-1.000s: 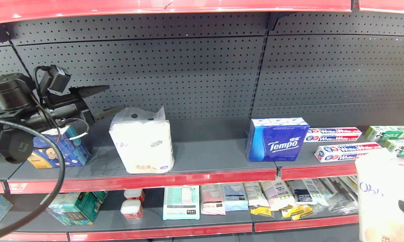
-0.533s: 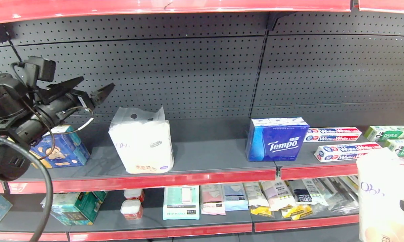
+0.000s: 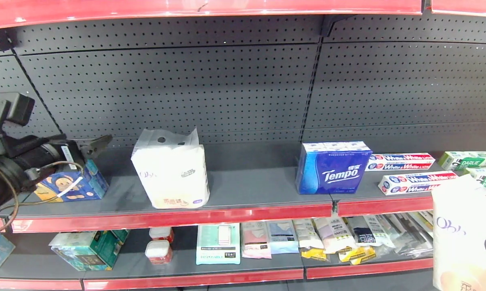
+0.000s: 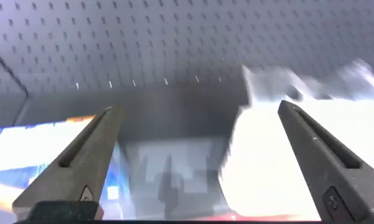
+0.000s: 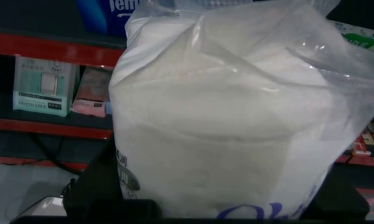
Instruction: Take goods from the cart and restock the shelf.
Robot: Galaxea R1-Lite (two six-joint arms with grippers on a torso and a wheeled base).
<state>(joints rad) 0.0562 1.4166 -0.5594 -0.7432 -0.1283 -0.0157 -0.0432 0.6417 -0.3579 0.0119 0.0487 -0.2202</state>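
The left gripper [image 3: 92, 145] has dropped and drawn back leftward, its jaws spread wide on nothing, above the blue box [image 3: 75, 185]. The white pack [image 3: 170, 173] stands unmoved on the shelf [image 3: 251, 190]. Far right, the right gripper [image 5: 227, 193] stays clamped on a second pack [image 3: 463, 238].

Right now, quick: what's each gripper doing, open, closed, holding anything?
Left gripper: open, holding nothing.
Right gripper: closed on the pack of paper rolls.
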